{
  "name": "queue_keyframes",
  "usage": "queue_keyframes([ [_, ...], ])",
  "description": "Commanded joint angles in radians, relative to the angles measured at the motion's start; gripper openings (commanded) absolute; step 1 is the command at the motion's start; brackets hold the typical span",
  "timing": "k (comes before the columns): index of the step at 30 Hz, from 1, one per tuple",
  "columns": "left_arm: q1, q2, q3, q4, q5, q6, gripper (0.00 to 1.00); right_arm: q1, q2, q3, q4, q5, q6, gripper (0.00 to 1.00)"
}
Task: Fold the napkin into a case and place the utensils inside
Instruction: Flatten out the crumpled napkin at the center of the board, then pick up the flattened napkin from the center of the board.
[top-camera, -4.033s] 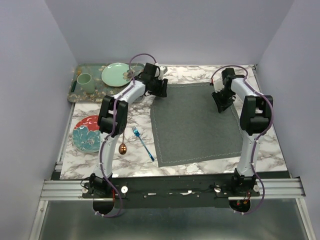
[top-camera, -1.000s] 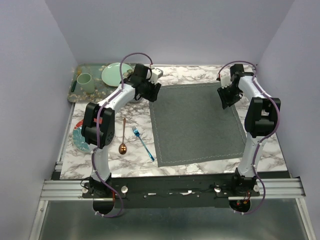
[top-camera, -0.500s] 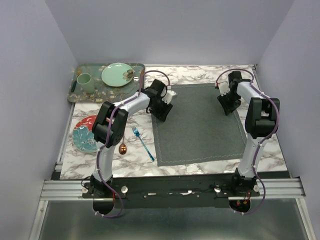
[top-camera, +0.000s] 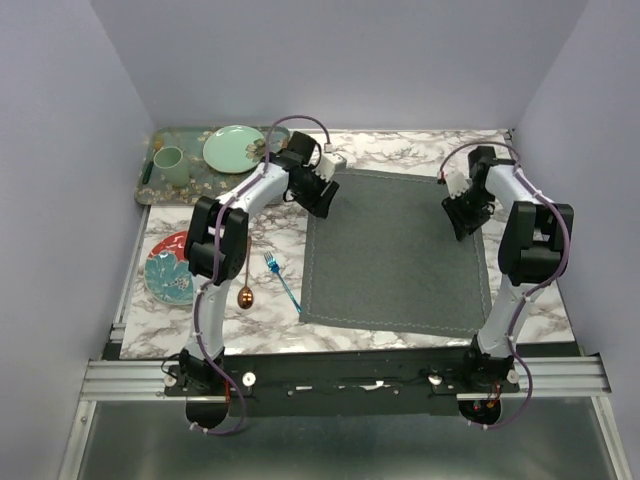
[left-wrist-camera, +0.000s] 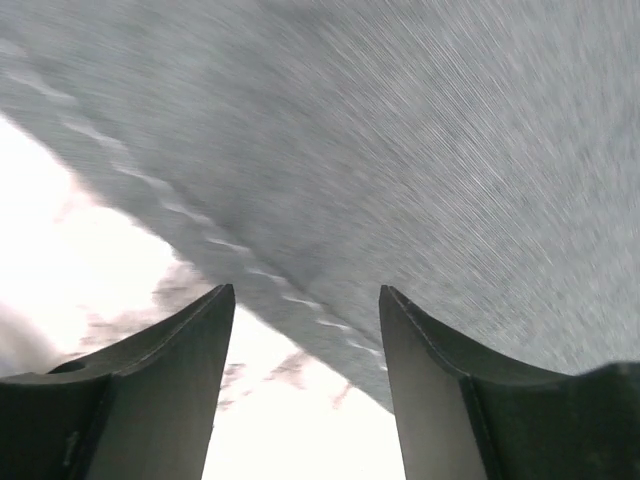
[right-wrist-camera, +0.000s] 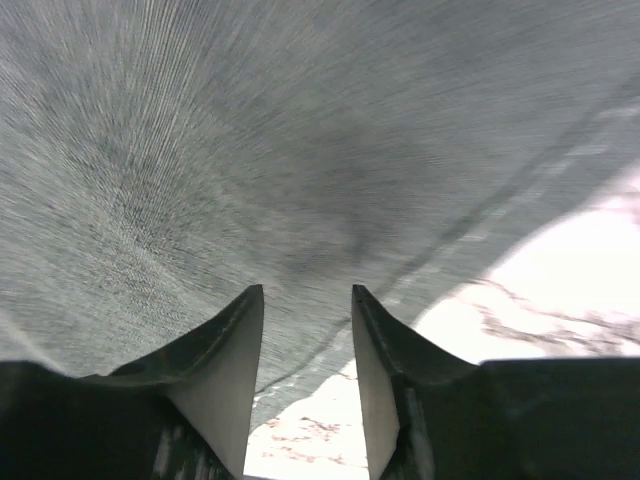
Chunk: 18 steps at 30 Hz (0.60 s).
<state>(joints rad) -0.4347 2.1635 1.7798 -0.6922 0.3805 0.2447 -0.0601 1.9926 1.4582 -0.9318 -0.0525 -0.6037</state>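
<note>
The napkin (top-camera: 395, 250) lies flat and unfolded, a dark grey cloth with a lighter stitched border; no case is in view. My left gripper (top-camera: 322, 195) stands open over its far-left edge. In the left wrist view the left gripper (left-wrist-camera: 305, 300) frames the stitched border of the napkin (left-wrist-camera: 420, 140) with nothing gripped. My right gripper (top-camera: 463, 213) is open at the right edge. In the right wrist view the right gripper (right-wrist-camera: 307, 300) straddles the edge of the napkin (right-wrist-camera: 250, 140). The blue fork (top-camera: 286, 286) and copper spoon (top-camera: 245, 295) lie left of the napkin.
A red and teal plate (top-camera: 168, 270) sits at the left, partly behind the left arm. A patterned green tray (top-camera: 165, 190) at the far left holds a green cup (top-camera: 169, 164) and a pale green plate (top-camera: 233, 148). Marble table (top-camera: 530, 300) shows right of the napkin.
The left gripper has turned and shifted slightly at the cloth's far-left edge. The right gripper has shifted slightly right. The napkin's outline has skewed, its near-left corner now further left.
</note>
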Motion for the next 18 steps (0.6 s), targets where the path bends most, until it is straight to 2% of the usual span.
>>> queue_keyframes([
  [1,0.051,-0.051,0.085,0.188,0.005,-0.122,0.72,-0.081,0.023,0.292,-0.047,-0.167,0.093,0.51],
  [3,0.053,-0.012,0.148,0.223,-0.145,-0.234,0.75,-0.092,0.069,0.426,-0.044,-0.178,0.146,0.53],
  [4,0.054,0.057,0.253,0.206,-0.194,-0.280,0.75,-0.104,0.090,0.468,-0.039,-0.182,0.166,0.53],
  [7,0.062,0.204,0.480,0.131,-0.265,-0.355,0.73,-0.124,0.178,0.589,-0.018,-0.190,0.249,0.56],
  [8,0.065,0.226,0.510,0.132,-0.273,-0.373,0.73,-0.130,0.208,0.608,-0.012,-0.191,0.266,0.56],
  [13,0.070,0.275,0.500,0.233,-0.302,-0.446,0.72,-0.165,0.284,0.677,0.031,-0.202,0.343,0.63],
  [18,0.070,0.340,0.532,0.232,-0.361,-0.478,0.68,-0.172,0.354,0.732,0.051,-0.193,0.367,0.67],
])
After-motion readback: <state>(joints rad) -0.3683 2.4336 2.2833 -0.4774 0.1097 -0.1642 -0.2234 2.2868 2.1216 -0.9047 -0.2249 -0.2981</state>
